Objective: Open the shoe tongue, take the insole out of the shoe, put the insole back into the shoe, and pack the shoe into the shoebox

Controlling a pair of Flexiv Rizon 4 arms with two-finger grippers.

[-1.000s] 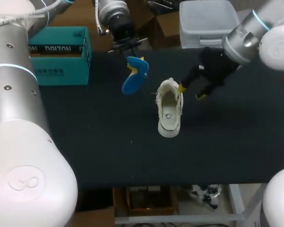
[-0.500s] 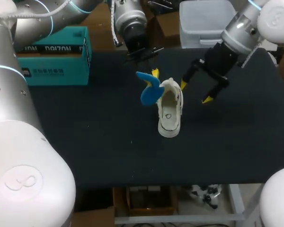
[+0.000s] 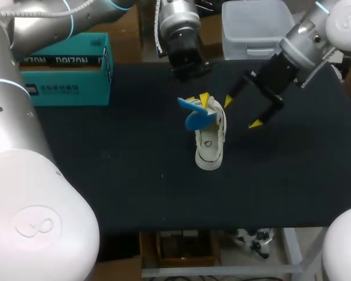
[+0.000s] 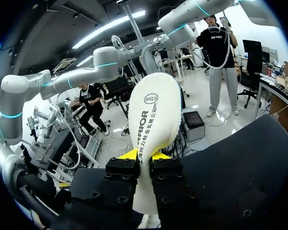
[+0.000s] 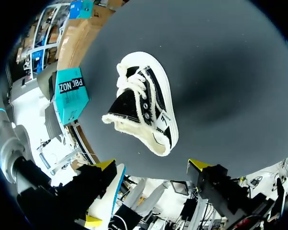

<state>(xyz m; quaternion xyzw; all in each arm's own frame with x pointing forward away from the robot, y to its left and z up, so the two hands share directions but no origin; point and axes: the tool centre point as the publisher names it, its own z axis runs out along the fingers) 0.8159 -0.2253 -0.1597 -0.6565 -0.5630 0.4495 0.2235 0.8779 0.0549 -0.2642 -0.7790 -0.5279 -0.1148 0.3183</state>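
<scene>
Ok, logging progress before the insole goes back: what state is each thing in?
shoe: standing on its sole, ungripped
insole: out of the shoe, held above its opening
left tool: shut on the insole
right tool: open, empty, beside the shoe
shoebox: shoe not in it

Lower end of the insole is lost between the black finger blocks of the left gripper. A white sliver shows beneath them, shoe or insole, can't tell. From the head view, the insole's blue face covers the far end of the shoe, so the opening there is hidden. The left arm blocks the shoebox at its left end. On the right wrist view, the insole is only an edge, the rest cut off.
</scene>
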